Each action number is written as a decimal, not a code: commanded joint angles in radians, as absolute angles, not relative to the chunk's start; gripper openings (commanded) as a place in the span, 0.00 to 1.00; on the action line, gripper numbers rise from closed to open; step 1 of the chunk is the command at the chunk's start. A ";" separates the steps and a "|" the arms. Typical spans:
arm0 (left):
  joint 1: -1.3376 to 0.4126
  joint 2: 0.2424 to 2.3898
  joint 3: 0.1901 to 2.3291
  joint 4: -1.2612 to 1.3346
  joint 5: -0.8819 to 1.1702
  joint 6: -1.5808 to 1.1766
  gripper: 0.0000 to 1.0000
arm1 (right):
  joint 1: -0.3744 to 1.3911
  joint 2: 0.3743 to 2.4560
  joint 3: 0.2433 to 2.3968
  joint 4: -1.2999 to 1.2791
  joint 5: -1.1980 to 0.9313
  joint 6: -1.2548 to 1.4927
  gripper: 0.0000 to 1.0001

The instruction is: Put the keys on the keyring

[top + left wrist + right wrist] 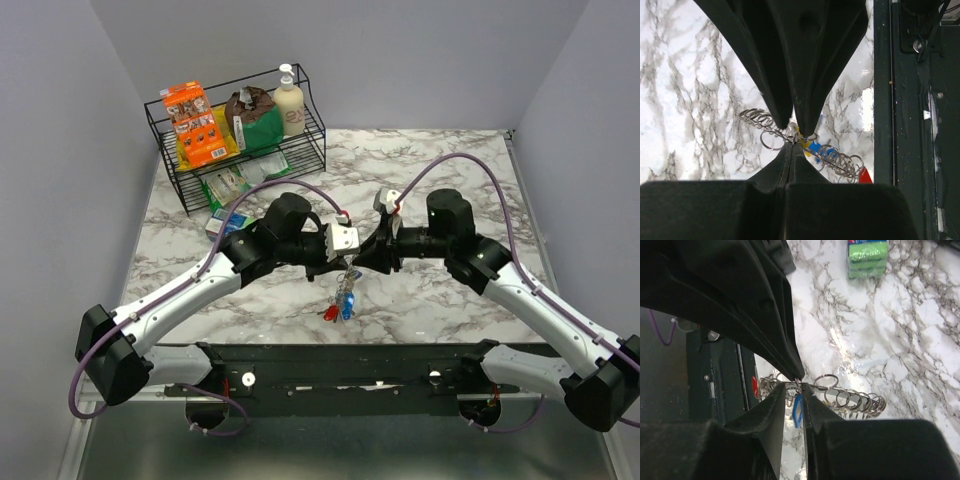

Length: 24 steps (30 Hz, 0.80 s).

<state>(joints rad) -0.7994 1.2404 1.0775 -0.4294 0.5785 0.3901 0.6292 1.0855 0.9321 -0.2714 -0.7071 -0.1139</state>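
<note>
Wire basket (165,140), green box (222,222) back-left, well apart from keyring (855,401).

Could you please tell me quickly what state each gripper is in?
Left gripper: closed on the keyring.
Right gripper: partly open at the keyring.

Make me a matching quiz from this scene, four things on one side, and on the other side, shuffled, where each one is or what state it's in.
Things:
1. left gripper
2. bottle
3. green box
4. red key

Place or state:
A. in the basket
B. shut on the keyring
C. lying on the marble
D. at the keyring's end

Pairs: 1-B, 2-A, 3-C, 4-D
</note>
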 commanded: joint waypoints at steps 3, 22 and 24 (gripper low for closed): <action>-0.793 1.157 0.962 -0.203 0.594 0.255 0.00 | 0.635 1.016 0.908 -0.181 -0.611 -0.057 0.49; -0.790 0.985 0.588 0.561 0.420 -0.086 0.00 | 0.634 0.871 0.804 -0.041 -0.466 0.038 0.70; -0.792 0.971 0.551 0.612 0.405 -0.107 0.00 | 0.632 0.864 0.798 -0.028 -0.463 0.043 0.72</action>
